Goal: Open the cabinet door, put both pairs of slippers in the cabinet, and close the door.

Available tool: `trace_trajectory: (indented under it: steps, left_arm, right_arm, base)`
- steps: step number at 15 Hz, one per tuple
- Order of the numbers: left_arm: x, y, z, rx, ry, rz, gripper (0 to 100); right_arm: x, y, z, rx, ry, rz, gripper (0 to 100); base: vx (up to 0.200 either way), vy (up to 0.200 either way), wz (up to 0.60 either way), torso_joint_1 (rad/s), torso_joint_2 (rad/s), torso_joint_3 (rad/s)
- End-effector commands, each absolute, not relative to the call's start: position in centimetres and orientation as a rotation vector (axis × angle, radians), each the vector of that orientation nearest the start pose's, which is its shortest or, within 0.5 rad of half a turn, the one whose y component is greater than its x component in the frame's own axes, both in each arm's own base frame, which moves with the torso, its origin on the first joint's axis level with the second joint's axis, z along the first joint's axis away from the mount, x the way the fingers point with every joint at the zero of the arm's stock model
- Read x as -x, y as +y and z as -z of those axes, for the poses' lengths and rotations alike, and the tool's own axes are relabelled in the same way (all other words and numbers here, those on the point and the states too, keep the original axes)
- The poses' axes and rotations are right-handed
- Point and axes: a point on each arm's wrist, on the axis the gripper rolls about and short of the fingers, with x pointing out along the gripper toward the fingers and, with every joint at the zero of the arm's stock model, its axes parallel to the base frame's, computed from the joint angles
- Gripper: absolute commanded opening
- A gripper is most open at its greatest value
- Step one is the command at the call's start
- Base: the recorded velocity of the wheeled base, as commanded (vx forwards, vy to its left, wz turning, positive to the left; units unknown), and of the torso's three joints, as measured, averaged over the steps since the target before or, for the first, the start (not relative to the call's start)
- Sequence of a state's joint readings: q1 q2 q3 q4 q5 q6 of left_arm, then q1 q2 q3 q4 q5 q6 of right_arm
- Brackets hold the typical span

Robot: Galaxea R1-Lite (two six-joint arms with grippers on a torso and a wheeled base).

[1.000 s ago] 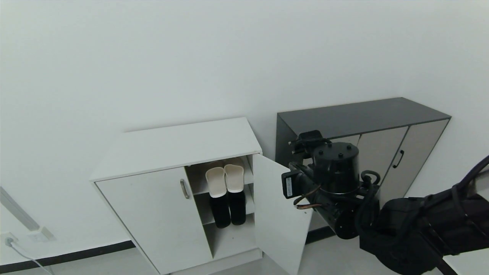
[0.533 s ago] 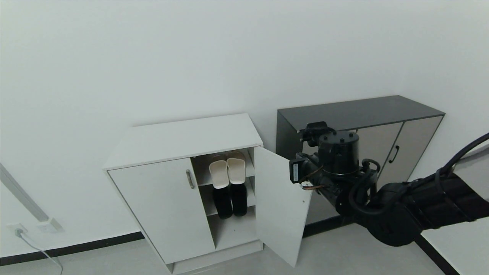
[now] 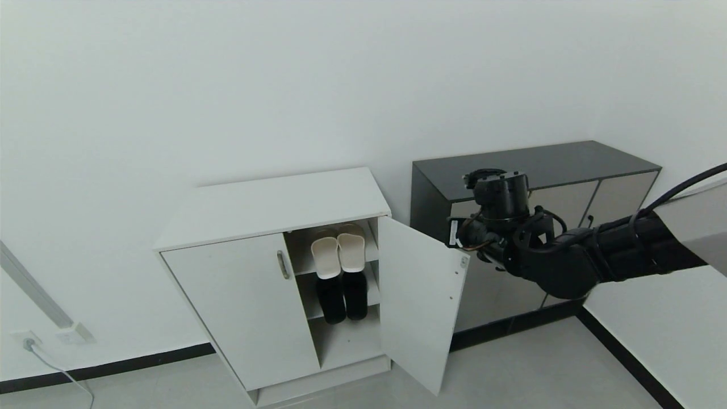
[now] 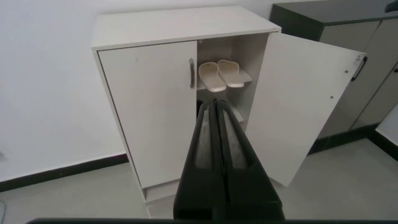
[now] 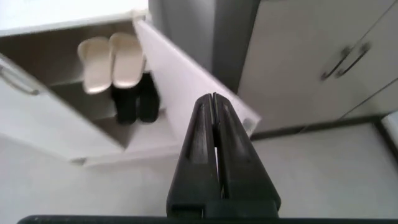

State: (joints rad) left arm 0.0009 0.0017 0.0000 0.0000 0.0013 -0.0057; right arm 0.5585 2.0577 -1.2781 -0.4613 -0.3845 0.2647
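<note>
Both pairs of slippers are sitting in the cabinet, and its upright door is hanging open just left of your right gripper, fingers pressed together, nearer than the left gripper, likewise closed, with floor lying below and a dark cabinet crowding behind.

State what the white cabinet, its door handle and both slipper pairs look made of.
White cabinet: likely laminated board, matt, flat square-edged panels.
Door handle: seemingly brushed metal, grey sheen.
White slippers: probably moulded foam or rubber, smooth, matt.
Black slippers: too dark to tell.
</note>
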Motion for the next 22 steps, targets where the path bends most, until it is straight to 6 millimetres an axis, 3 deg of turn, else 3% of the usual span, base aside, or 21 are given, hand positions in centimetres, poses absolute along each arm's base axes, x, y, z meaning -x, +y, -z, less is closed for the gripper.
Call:
trace_trajectory:
  steps: [1,3,9,22]
  left_arm:
    - [2.3,0.0,-7.6,0.006,0.002,-0.003,0]
    - [2.3,0.0,-7.6,0.006,0.002,-0.003,0]
    - [2.3,0.0,-7.6,0.006,0.002,-0.003,0]
    - [2.3,0.0,-7.6,0.008,0.002,-0.003,0]
  right_arm:
    - [-37.5,20.2,-15.7,-0.128,0.306,-0.093,0]
    - [-39.4,19.3,-14.2,-0.139,0.305,-0.075,0]
    - [-42.1,18.4,-11.0,-0.132,0.340,-0.035,0]
    - [-43.0,18.6,-8.0,-0.105,0.395,-0.024,0]
  base:
    - [0.000,0.000,0.00,0.000,0.00,0.000]
    - [0.000,0.000,0.00,0.000,0.00,0.000]
    - [0.000,0.000,0.00,0.000,0.00,0.000]
    - [0.000,0.000,0.00,0.000,0.00,0.000]
